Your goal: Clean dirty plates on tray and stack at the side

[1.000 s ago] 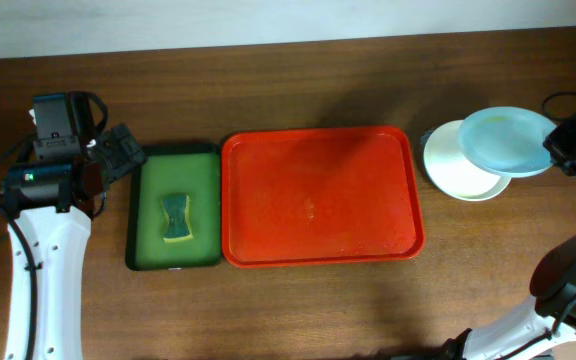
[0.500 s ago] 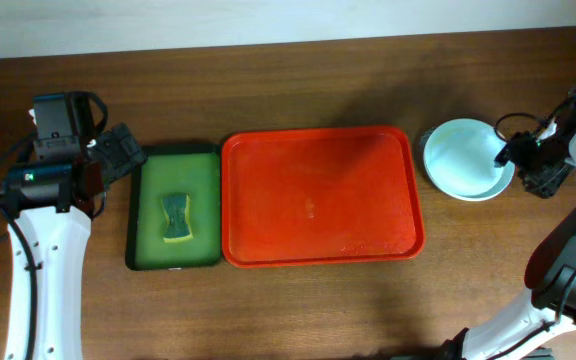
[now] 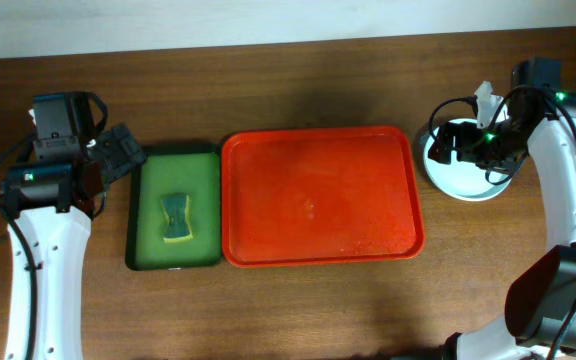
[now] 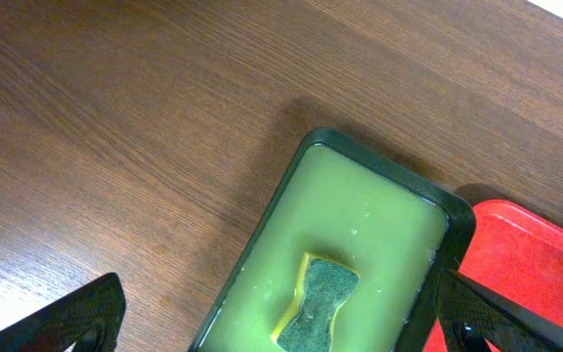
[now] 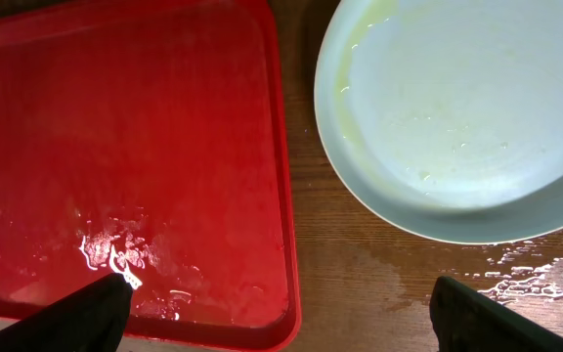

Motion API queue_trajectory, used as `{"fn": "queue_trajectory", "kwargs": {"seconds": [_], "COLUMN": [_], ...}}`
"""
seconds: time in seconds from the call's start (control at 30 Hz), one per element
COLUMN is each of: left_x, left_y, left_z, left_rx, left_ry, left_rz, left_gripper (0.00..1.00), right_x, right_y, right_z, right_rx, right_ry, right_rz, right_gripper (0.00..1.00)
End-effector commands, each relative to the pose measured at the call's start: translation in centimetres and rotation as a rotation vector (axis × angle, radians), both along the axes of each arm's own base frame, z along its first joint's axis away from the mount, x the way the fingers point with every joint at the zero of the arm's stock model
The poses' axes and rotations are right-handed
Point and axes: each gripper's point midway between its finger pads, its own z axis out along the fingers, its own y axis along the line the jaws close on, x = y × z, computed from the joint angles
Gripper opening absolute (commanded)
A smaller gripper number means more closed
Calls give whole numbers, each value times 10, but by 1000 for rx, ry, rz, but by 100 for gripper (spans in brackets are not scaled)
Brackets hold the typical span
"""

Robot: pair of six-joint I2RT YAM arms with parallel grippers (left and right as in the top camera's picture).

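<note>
overhead, the large red-orange plastic tray (image 3: 318, 195) lies bare; the pale mint glossy round plates (image 3: 460, 178) sit stacked on the tabletop (image 3: 298, 80) just right of it, under the right pincer (image 3: 468, 145), so stacking seems done. left wrist view: the left pincer (image 4: 277, 293) is wide and empty. right wrist view: the right pincer is wide too, holding nothing above the wet-looking stack, and i judge it need only lift clear.

No writing, label, brand mark or number can be read in any view. The red tray (image 3: 318, 195), the plates (image 5: 457, 98) to its right, the green tray (image 3: 198, 180) to its left and the sponge (image 3: 176, 218) lying in that green tray all show plain, unmarked surfaces.
</note>
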Motion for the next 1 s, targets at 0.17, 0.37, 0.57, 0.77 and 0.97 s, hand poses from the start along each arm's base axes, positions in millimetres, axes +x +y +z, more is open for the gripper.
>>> {"fn": "queue_trajectory", "kwargs": {"seconds": [0.17,0.37,0.57,0.77,0.97], "left_x": [-1,-1,-1,-1,-1], "left_y": [2,2,2,2,2], "left_z": [8,8,8,8,8], "left_rx": [1,1,1,1,1], "left_ry": [-24,-24,-24,-24,-24], "left_rz": [10,10,10,10,10], "left_gripper": [99,99,99,99,99], "right_x": [1,-12,-68,-161,-241], "right_y": [2,5,52,107,95], "right_z": [1,62,175,286,291], "right_rx": [5,-41,-106,-153,-162], "right_ry": [-8,-182,-551,-1070,-1471], "right_rz": [14,15,121,330,276], "right_gripper": [98,98,98,98,98]}}
